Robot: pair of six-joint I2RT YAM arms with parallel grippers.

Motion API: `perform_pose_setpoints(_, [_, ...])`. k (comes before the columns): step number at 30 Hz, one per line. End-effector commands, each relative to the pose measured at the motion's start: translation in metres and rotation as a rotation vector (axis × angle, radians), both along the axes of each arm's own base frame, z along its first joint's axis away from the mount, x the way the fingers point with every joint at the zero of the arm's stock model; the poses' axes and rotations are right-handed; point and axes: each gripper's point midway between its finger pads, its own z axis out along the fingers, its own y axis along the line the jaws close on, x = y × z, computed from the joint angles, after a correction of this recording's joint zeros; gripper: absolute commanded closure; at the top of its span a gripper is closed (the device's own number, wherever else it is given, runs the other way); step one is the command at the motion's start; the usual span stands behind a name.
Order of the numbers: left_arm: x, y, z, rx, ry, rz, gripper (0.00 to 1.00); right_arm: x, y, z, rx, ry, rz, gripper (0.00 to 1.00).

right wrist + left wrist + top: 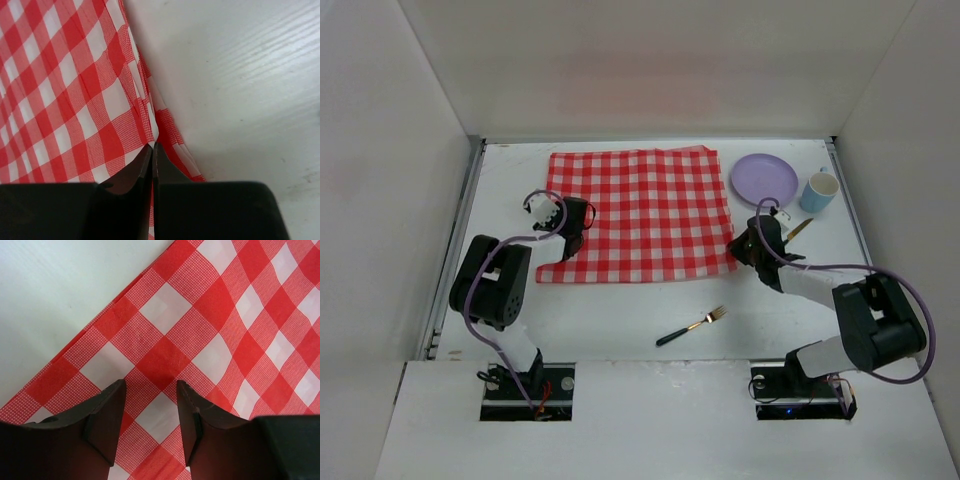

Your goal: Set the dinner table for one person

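surface (620,305): white and matte, running between white walls from near to far; everything lies on it.
left fingers (107,410): spread apart with nothing between them, over the near-left corner of the checked cloth (200,340); whether they touch it cannot be told.
checked cloth: red and white, spread on the far middle of the surface.
fork (692,326): dark handle, gold tines, on the near side of the cloth, right of centre.
right fingers (132,175): closed, pinching a raised fold at the cloth's right edge.
plate (763,178): lilac, far right, just beside the cloth.
cup (819,190): pale blue, upright, just right of the plate.
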Motion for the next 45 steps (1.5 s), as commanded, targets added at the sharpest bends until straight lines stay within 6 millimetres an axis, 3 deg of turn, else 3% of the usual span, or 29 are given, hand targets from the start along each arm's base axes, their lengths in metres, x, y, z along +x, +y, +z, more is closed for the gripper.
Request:
perform_pose_setpoints(1, [-0.013,-0.006,0.007,-0.003,-0.019,-0.022,0.57,0.001,-0.007,0.011,0.005,-0.041,-0.020,0.94])
perform_pose_setpoints(8, [-0.049,-0.007,0.001,0.000,0.001,-0.037,0.58,-0.011,-0.017,0.006,-0.006,-0.017,-0.038,0.93])
perform_pose_setpoints(18, [-0.056,0.000,0.007,0.015,-0.005,-0.040,0.58,-0.020,-0.023,0.005,-0.029,-0.007,-0.057,0.90])
perform_pose_setpoints(23, [-0.057,0.008,0.020,0.016,-0.038,-0.026,0.56,-0.021,-0.024,0.008,-0.051,-0.020,-0.055,0.68])
perform_pose_setpoints(25, [-0.057,0.002,0.035,-0.010,-0.071,-0.052,0.55,-0.018,-0.029,0.021,-0.067,-0.050,-0.067,0.46])
perform_pose_setpoints(26, [-0.057,-0.002,0.043,-0.021,-0.088,-0.068,0.54,-0.016,-0.032,0.030,-0.084,-0.069,-0.074,0.39])
perform_pose_setpoints(28, [-0.056,-0.013,0.067,-0.040,-0.147,-0.111,0.53,-0.008,-0.039,0.050,-0.129,-0.110,-0.100,0.32])
perform_pose_setpoints(30, [-0.056,-0.023,0.087,-0.043,-0.202,-0.147,0.52,0.002,-0.041,0.070,-0.145,-0.154,-0.122,0.31])
perform_pose_setpoints(33, [-0.053,-0.043,0.106,-0.050,-0.255,-0.215,0.51,0.025,-0.039,0.079,-0.135,-0.174,-0.143,0.32])
perform_pose_setpoints(39, [-0.055,-0.092,0.097,-0.050,-0.316,-0.420,0.51,0.077,-0.090,0.075,-0.048,-0.179,-0.352,0.49])
perform_pose_setpoints(45, [-0.063,-0.103,0.085,-0.057,-0.327,-0.479,0.51,0.112,-0.132,0.059,-0.018,-0.132,-0.481,0.54])
